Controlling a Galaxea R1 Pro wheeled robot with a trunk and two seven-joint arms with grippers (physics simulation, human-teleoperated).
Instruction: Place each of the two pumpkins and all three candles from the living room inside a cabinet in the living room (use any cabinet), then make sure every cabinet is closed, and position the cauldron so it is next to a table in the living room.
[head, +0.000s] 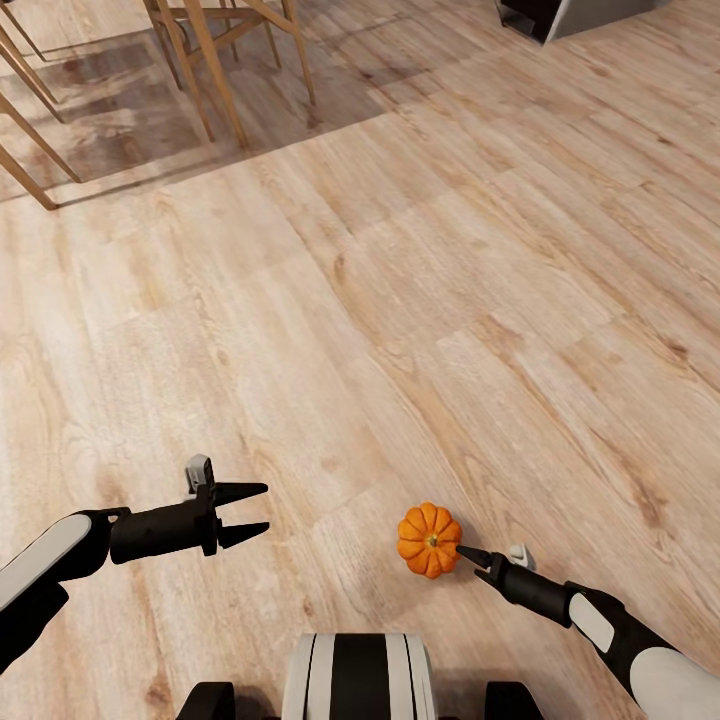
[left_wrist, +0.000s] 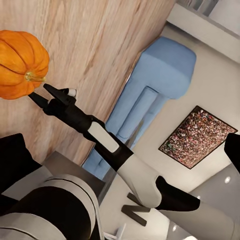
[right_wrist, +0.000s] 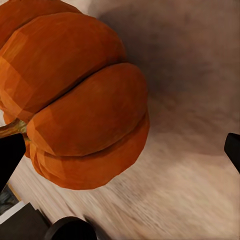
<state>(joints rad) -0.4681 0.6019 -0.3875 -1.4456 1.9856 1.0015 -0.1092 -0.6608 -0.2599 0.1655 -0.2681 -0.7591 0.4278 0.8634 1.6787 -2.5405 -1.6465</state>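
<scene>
Pumpkin (head: 429, 540) held at the tip of the right gripper (head: 466, 552), at about five o'clock in the head view, carried above the wood floor (head: 420, 300) with its stem turned toward the fingers; the fingers appear wide apart, not closed on the stem. Left gripper (head: 255, 510) at about seven o'clock, fingers parted and holding nothing. No cabinet visible here, so by my reading this is the carrying leg: one pumpkin in transit toward a drawer. To do it well, I would keep the right arm low and steady while the base rolls, avoid sharp turns, and keep the pumpkin inside the head camera's frame; a grip this wide could let the round body swing or slip. Chair legs (head: 215, 70) stand at eleven to twelve o'clock and a dark-and-grey piece of furniture (head: 570, 15) at one o'clock; steer clear of both. Left wrist view gives the side look the head camera lacks: pumpkin (left_wrist: 20, 62) with its stem meeting the right gripper (left_wrist: 42, 92), plus a blue sofa (left_wrist: 155, 95) and a speckled wall picture (left_wrist: 197, 137) beyond. Right wrist view gives the close look: pumpkin ribs (right_wrist: 80, 95) large in frame, stem at the edge by one dark finger (right_wrist: 10, 155), the other finger (right_wrist: 232, 150) well apart across the frame, which leaves the exact grip hard to judge
</scene>
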